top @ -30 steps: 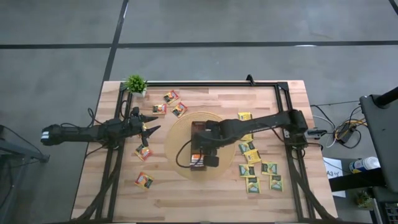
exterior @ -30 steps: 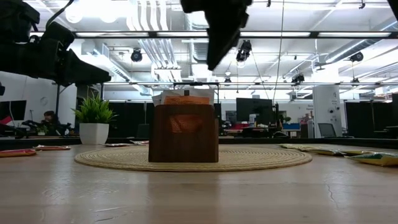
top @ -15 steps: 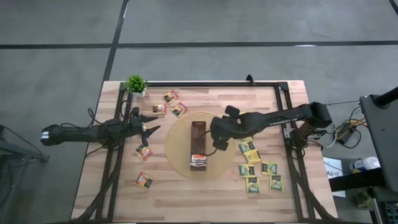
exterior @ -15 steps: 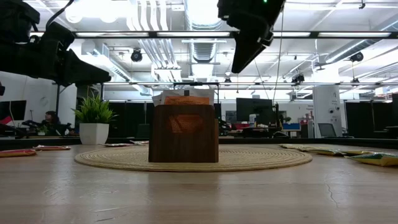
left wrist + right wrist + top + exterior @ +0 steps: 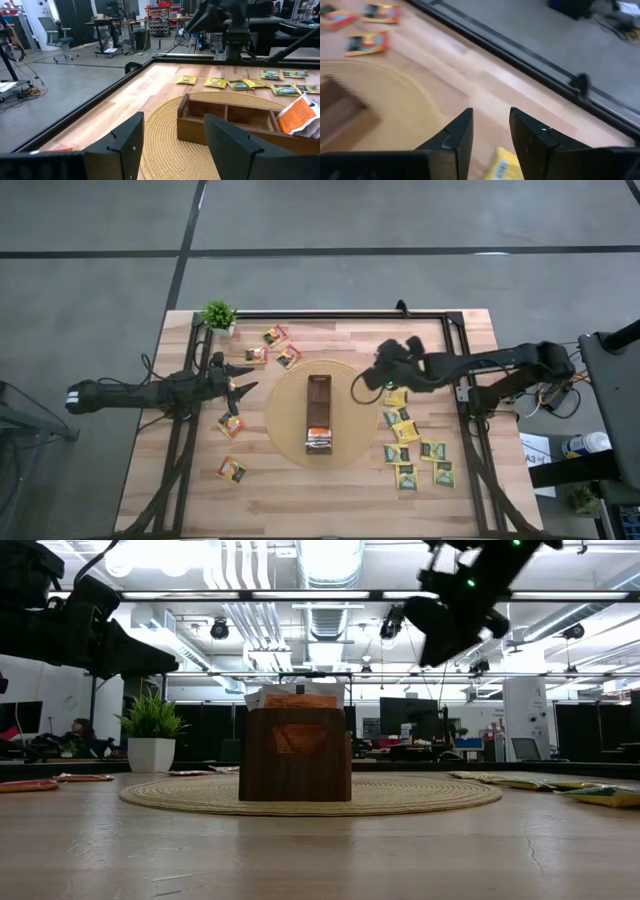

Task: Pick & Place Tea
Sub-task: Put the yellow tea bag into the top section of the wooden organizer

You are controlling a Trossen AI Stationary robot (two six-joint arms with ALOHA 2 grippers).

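High view: the right gripper (image 5: 383, 376) has left the long narrow brown wooden box (image 5: 318, 414) on the round woven mat (image 5: 285, 420). It now hangs, fingers apart and empty, by the yellow tea sachets (image 5: 414, 448) along the table's right edge, so another pick likely follows.

Left wrist view: the left gripper (image 5: 172, 145) waits half open. Nothing obstructs.

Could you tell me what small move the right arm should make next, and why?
Probably lower the right gripper onto the yellow sachet just beside it. Its jaws are apart with nothing between them, it hangs above the table off the woven mat's right edge, and loose sachets lie there outside the brown box.
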